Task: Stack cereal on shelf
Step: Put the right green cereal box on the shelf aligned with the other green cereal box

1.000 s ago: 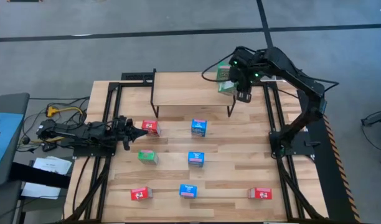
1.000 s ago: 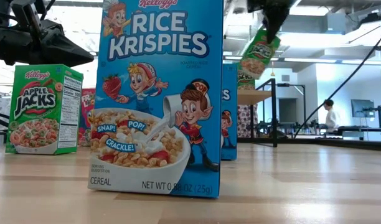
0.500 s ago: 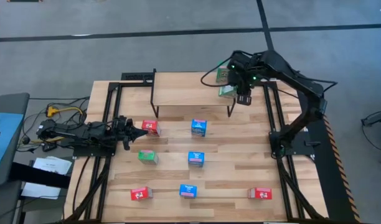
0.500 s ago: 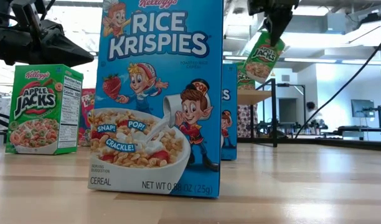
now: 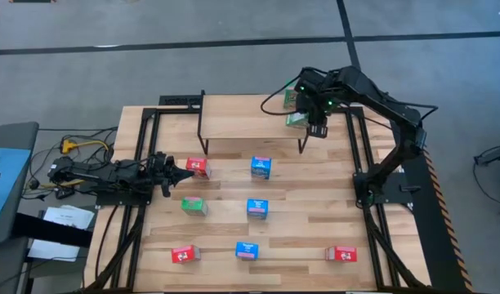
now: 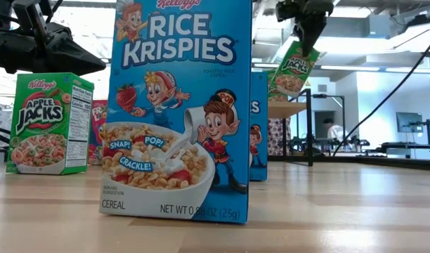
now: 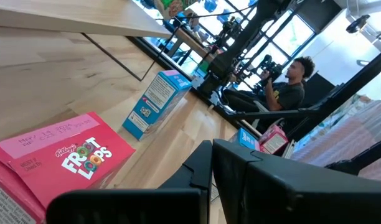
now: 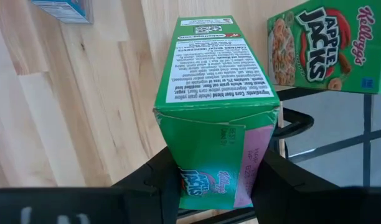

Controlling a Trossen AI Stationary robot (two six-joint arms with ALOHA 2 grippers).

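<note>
My right gripper (image 5: 307, 119) hangs above the right end of the shelf (image 5: 242, 122), shut on a green cereal box (image 6: 294, 69). A second green box (image 5: 291, 98) lies on the shelf just behind it. Several red, blue and green boxes stand on the table, among them a blue box (image 5: 261, 167) and a green box (image 5: 194, 206). My left gripper (image 5: 185, 171) is held up at the table's left, shut, its tips above the height of a red box (image 5: 198, 167). My right gripper pinches the green box's upper end (image 8: 212, 146) between its two fingers (image 8: 169, 180), one on each broad face. The fingers come steeply from above. The box hangs below them, a little tilted, clear of the shelf top (image 6: 285, 109). My left gripper's tips are higher than the red box's top and do not touch it.
A large blue box (image 6: 180, 105) stands close before the low camera, and a green one (image 6: 50, 123) stands left of it. Black frame rails (image 5: 360, 163) run along both table sides. A person (image 7: 290, 87) sits beyond the table.
My right gripper has sunk slightly toward the shelf's right end with the green box. The box hangs a little lower and less tilted than before.
</note>
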